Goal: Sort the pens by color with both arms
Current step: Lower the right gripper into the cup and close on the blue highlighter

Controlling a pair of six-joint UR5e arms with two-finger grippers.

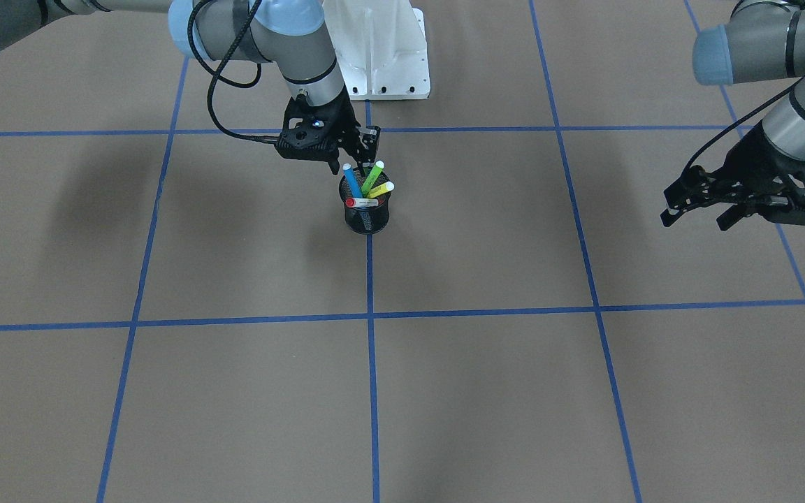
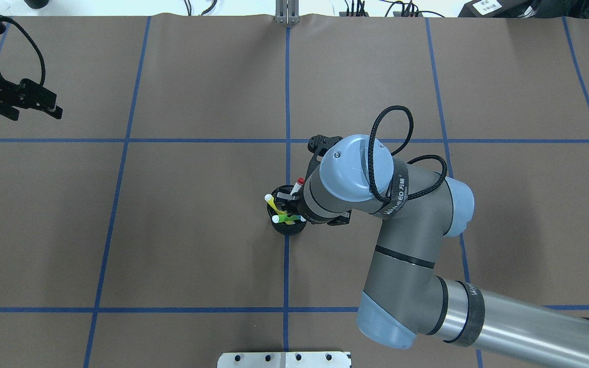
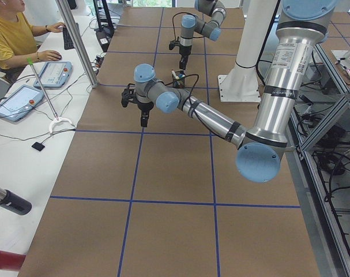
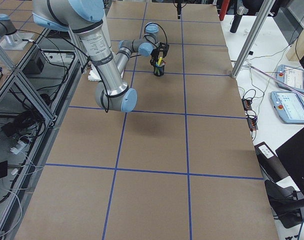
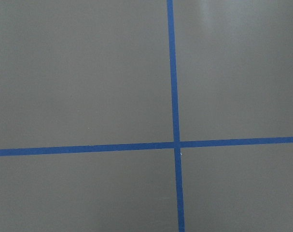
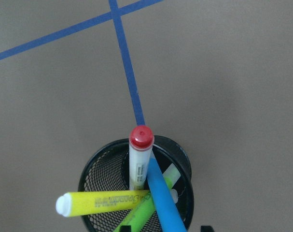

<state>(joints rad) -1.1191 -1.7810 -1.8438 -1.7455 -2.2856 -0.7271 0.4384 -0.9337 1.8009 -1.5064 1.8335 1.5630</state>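
A black wire-mesh cylindrical pen cup (image 1: 367,218) is set on the brown paper-covered table (image 1: 479,391), just below the jaws of the right gripper (image 1: 352,159). A red-capped white marker (image 1: 362,202) is stood in it at the rim farthest from those jaws. The left gripper (image 1: 694,218) is held well apart from the cup.

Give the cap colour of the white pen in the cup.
Red cap; right wrist view shows it best.

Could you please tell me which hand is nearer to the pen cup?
Right. The right hand hovers just above the cup, over its pens; the left hand hangs far off to the side.
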